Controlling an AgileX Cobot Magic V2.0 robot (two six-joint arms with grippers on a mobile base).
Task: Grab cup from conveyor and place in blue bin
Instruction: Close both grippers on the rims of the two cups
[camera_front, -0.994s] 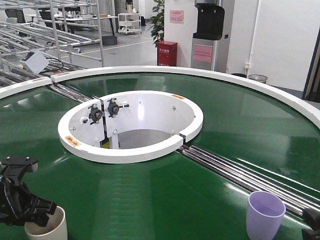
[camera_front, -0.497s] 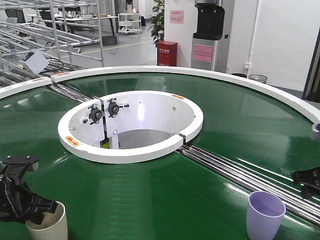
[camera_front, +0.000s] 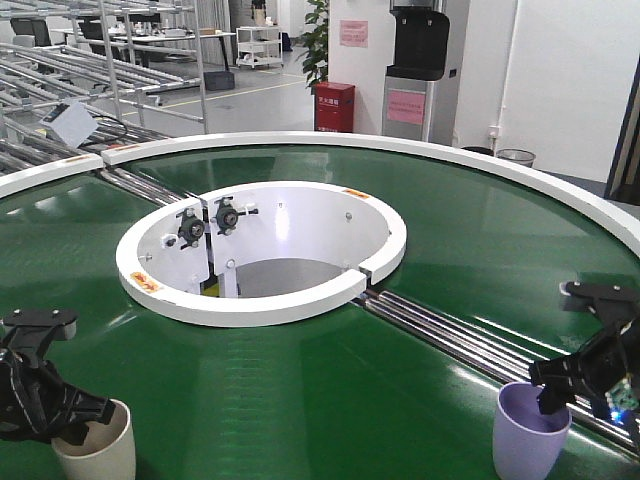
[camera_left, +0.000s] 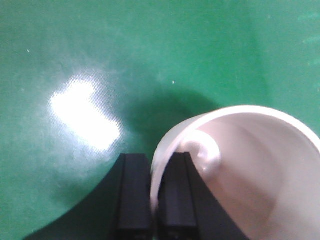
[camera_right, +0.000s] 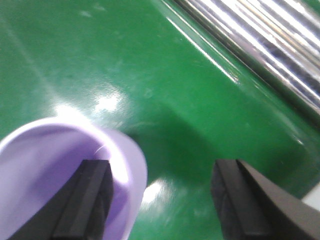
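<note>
- Left gripper (camera_left: 155, 200) pinches the wall of the cream cup (camera_left: 250, 165), one finger inside, one outside.
- Right gripper (camera_right: 162, 200) gapes wide: one finger inside the purple cup (camera_right: 45, 165), the other outside.

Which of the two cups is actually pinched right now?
The cream cup, on the left: the left gripper is shut on its wall. The right gripper straddles the rim of the purple cup, wide open.
</note>
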